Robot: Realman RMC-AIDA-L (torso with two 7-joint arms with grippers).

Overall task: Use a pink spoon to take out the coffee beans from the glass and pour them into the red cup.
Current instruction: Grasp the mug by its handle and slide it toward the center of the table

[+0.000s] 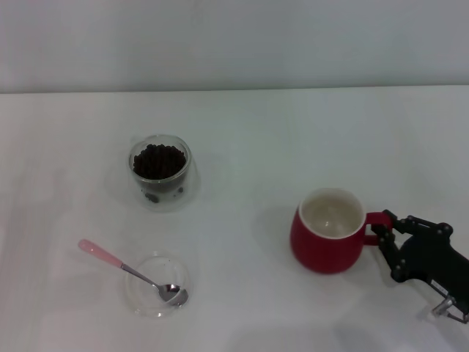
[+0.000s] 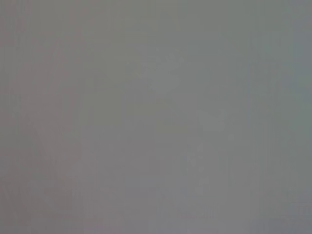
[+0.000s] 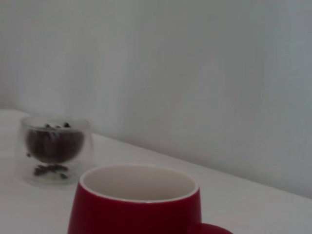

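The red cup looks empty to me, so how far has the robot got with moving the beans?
Nothing is moved yet. The red cup shows only its bare cream inside, and the coffee beans fill the glass. In hand: the right tool is at the cup's handle. The pink spoon lies untouched, bowl in a clear dish. All scooping and pouring remains; the left tool is out of sight.
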